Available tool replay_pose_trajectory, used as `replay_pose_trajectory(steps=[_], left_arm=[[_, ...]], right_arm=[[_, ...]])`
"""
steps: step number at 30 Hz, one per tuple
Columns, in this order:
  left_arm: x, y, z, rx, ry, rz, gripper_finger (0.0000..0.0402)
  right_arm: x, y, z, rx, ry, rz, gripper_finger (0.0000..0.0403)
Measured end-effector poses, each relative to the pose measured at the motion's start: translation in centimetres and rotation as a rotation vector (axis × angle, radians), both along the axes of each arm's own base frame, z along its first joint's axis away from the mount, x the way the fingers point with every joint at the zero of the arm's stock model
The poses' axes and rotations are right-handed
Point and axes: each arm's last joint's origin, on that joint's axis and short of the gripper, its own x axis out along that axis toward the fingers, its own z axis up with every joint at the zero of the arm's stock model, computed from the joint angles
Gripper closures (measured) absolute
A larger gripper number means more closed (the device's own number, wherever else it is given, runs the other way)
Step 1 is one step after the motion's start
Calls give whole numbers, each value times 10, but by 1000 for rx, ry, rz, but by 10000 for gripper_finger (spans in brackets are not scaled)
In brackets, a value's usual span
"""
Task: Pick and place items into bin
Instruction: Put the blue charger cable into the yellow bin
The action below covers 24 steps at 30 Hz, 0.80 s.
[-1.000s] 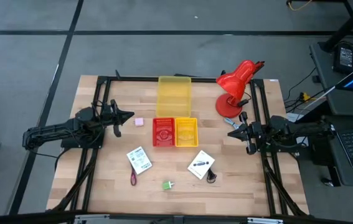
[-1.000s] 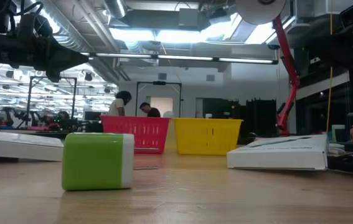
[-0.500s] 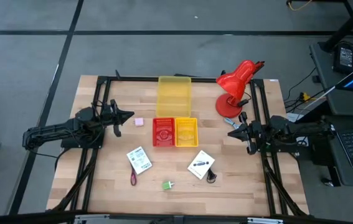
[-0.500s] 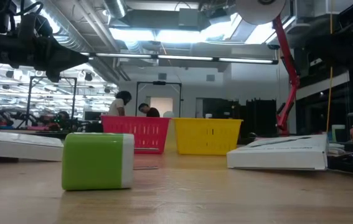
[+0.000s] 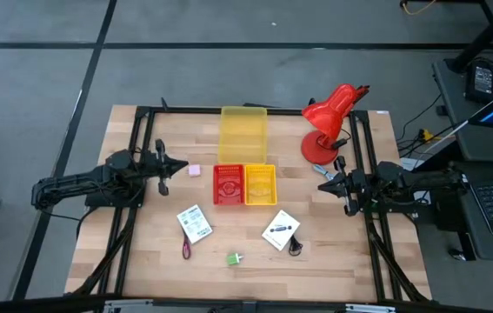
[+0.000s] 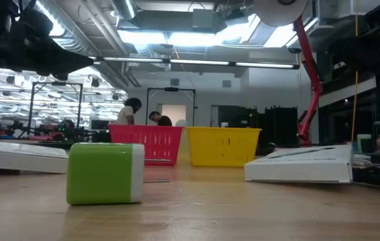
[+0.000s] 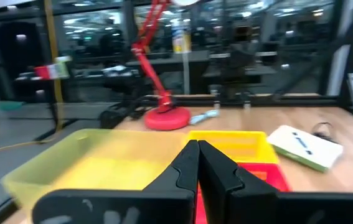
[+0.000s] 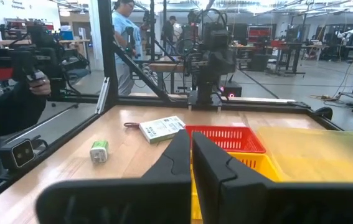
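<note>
The items lie loose on the wooden table [image 5: 142,261]. A pink cube [image 5: 194,171] sits just ahead of my left gripper [image 5: 176,165]. Two white printed packets [image 5: 194,223] [image 5: 280,229], a dark red pen-like tool [image 5: 186,249], a green block [image 5: 233,259] and a black cable [image 5: 296,246] lie nearer the front. A translucent yellow bin [image 5: 243,133] stands at the back, with a red basket [image 5: 228,184] and a yellow basket [image 5: 259,184] before it. My left gripper [image 7: 198,162] is shut and level at the left side. My right gripper [image 8: 190,155] is shut and level at the right side [image 5: 320,174]. Neither holds anything.
A red desk lamp [image 5: 329,122] stands at the back right, its base close to my right gripper. A black frame [image 5: 142,113] runs round the table's edges. In the right wrist view a person's dark sleeve [image 8: 8,106] shows beyond the table's left edge.
My left gripper has rolled about its own pointing line while staying in place and shut.
</note>
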Motion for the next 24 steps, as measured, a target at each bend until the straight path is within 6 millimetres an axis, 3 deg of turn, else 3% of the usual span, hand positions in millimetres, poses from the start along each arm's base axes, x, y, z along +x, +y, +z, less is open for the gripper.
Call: replay_pose_trajectory(steps=[24], left_arm=[[10,-11,-6,-135,62,-114,398]], right_arm=[[0,-1,-2,82,29,-23,403]])
